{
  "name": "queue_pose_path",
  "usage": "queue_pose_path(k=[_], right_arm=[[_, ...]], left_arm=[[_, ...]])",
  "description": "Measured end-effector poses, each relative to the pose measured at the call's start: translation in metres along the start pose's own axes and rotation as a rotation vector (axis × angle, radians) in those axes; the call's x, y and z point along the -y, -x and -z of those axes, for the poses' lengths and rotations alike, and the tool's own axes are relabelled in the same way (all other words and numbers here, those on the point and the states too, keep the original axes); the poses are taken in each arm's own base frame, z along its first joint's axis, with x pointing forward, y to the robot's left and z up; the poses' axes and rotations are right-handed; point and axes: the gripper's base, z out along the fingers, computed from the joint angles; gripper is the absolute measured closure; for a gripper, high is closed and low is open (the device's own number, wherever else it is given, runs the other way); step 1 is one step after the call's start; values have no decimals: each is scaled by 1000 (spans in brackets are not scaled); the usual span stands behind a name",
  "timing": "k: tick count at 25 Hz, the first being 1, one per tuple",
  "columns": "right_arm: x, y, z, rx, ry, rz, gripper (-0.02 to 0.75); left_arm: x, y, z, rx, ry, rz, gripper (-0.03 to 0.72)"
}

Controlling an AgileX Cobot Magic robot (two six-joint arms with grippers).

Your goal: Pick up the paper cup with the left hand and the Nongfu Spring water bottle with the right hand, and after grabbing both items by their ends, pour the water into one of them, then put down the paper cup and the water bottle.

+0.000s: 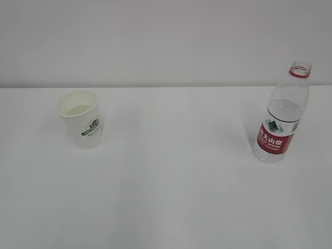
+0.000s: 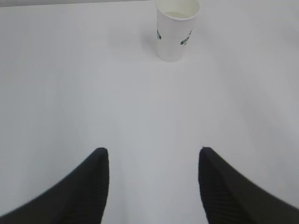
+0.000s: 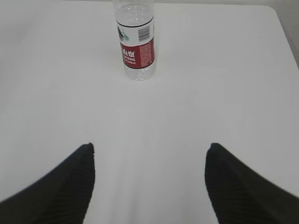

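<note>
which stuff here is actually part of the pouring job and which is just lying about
Part of the job:
paper cup, upright, some water in it
Nongfu Spring water bottle, upright, uncapped
left gripper, open, holding nothing
right gripper, open, holding nothing

Just lying about:
nothing; only the bare white table

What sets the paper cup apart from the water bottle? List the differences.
The paper cup is short, opaque white and wide-mouthed; the water bottle is taller, clear and narrow-necked. The cup bears a green logo, the bottle a red label. Both stand upright, uncovered and unheld on the white table.
</note>
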Motion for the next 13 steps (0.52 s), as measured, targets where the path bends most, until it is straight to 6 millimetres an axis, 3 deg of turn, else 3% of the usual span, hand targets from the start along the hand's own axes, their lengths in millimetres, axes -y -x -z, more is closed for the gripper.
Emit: queue_pose_path(k=[13], right_arm=[[0,0,0,-2,-1,1,185]], left_arm=[[0,0,0,0,0,0,244]])
